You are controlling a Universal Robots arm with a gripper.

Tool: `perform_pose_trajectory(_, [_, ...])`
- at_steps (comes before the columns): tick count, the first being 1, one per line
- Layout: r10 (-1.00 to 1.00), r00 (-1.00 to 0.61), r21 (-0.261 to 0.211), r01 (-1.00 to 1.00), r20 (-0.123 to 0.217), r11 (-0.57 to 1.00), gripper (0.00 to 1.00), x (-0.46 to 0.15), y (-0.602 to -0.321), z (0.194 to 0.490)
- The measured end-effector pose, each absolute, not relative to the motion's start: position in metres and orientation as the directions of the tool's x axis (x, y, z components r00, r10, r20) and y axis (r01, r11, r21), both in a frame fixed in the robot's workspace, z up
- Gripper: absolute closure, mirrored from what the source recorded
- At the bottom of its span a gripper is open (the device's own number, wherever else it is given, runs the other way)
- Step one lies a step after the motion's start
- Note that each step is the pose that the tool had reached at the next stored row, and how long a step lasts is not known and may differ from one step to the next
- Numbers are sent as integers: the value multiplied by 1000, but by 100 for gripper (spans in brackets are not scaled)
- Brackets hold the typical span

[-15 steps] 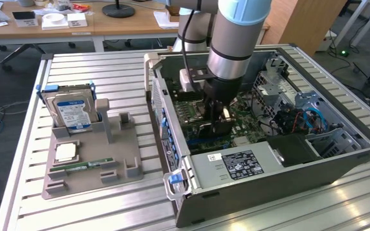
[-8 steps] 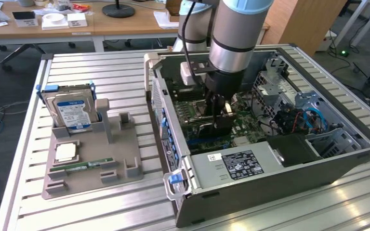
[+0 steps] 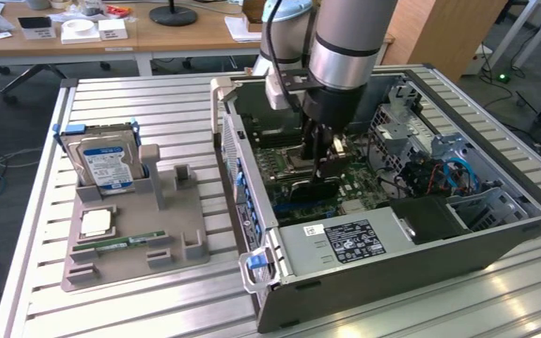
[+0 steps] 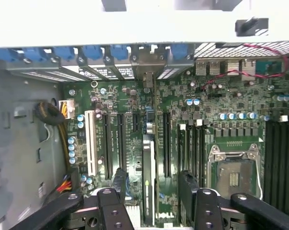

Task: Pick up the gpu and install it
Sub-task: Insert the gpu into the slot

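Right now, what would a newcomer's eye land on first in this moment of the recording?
The arm reaches down into the open computer case in the middle of the exterior view, its gripper open above the green motherboard. In the wrist view the gpu stands edge-on on the board between the spread fingers, apart from both.

1. The arm (image 3: 348, 35) reaches steeply down from above, its grey last link nearly upright.
2. The black wrist (image 3: 325, 105) points straight down.
3. The gripper (image 3: 323, 165) hangs vertical; in the wrist view its two black fingers (image 4: 119, 184) stand wide apart.
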State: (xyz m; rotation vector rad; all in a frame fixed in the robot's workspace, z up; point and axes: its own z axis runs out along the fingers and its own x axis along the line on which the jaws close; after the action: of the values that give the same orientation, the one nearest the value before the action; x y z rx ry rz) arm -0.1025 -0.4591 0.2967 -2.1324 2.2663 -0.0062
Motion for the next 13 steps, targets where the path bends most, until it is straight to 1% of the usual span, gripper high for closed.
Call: perform_pose_trajectory(13, [-998, -61, -23, -998, -19, 61, 42, -102, -459, 328])
